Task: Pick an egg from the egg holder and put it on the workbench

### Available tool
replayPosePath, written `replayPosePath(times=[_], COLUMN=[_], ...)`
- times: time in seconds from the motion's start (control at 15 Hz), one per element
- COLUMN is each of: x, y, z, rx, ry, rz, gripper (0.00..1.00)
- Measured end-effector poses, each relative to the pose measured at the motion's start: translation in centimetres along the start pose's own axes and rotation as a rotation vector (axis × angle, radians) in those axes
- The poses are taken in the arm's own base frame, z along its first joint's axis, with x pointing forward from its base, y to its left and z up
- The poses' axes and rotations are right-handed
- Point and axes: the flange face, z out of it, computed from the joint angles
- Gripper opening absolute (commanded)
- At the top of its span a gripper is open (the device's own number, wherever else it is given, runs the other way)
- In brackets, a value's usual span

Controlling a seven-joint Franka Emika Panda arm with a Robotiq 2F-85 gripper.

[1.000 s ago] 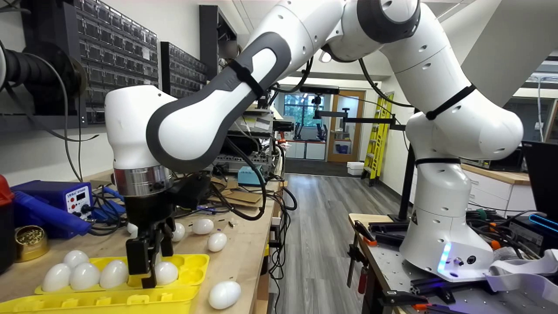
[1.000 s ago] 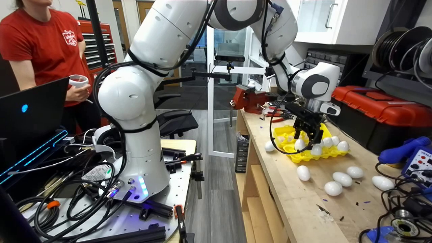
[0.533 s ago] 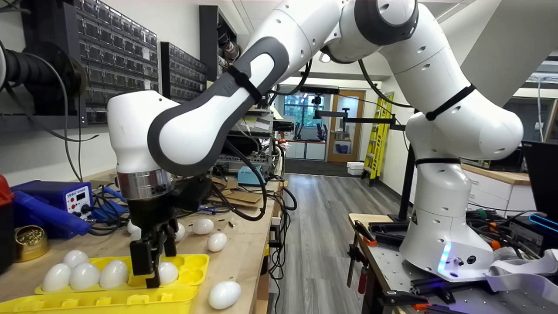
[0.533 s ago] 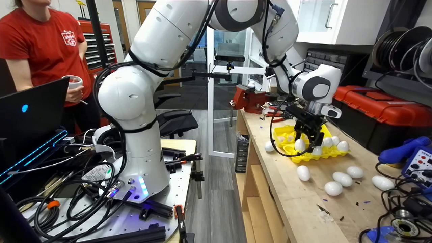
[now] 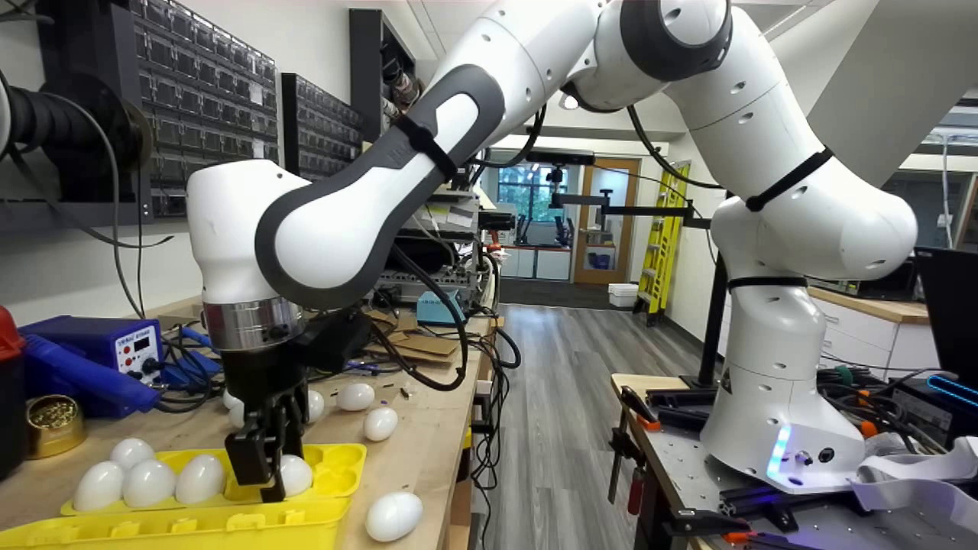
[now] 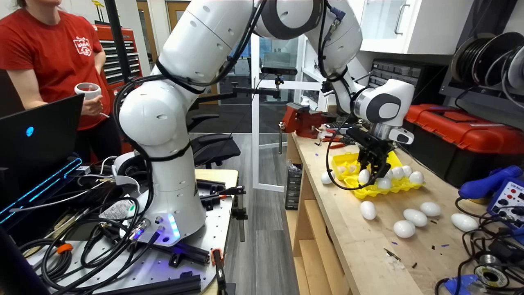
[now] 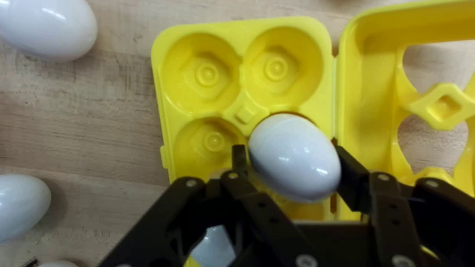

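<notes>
As jaws flank it, glossy white egg (image 7: 295,157), bright-yellow holder (image 7: 245,113) below

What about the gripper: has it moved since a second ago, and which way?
Yes: slightly downward in an exterior view, the gripper now sitting lower against the blue box.

An egg (image 7: 295,155) sits in the egg holder (image 7: 241,37) on the workbench (image 6: 372,246), between the fingers of the gripper (image 7: 292,160). In an exterior view, five loose eggs (image 6: 415,217) lie before the egg holder, a toolbox (image 6: 470,141) to its right, a vise (image 6: 303,121) behind.
</notes>
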Motion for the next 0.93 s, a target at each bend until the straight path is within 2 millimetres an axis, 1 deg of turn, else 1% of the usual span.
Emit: replayPosePath(times=[0.33,0.47,0.6,0.73,0.8,0.93], x=[0.0,-0.1,-0.5,-0.9,-1.0,-1.0], y=[-0.7,-1.5,-2.5,-2.9,-2.8,-1.8], z=[-0.7,-1.9,-3.6,-5.7,-6.8,-8.8], rx=[0.003,0.008,0.010,0.009,0.007,-0.005], ry=[0.009,0.022,0.041,0.065,0.079,0.104], rz=[-0.008,-0.021,-0.036,-0.044,-0.044,-0.034], gripper=[0.29,0.29,0.29,0.29,0.29,0.29])
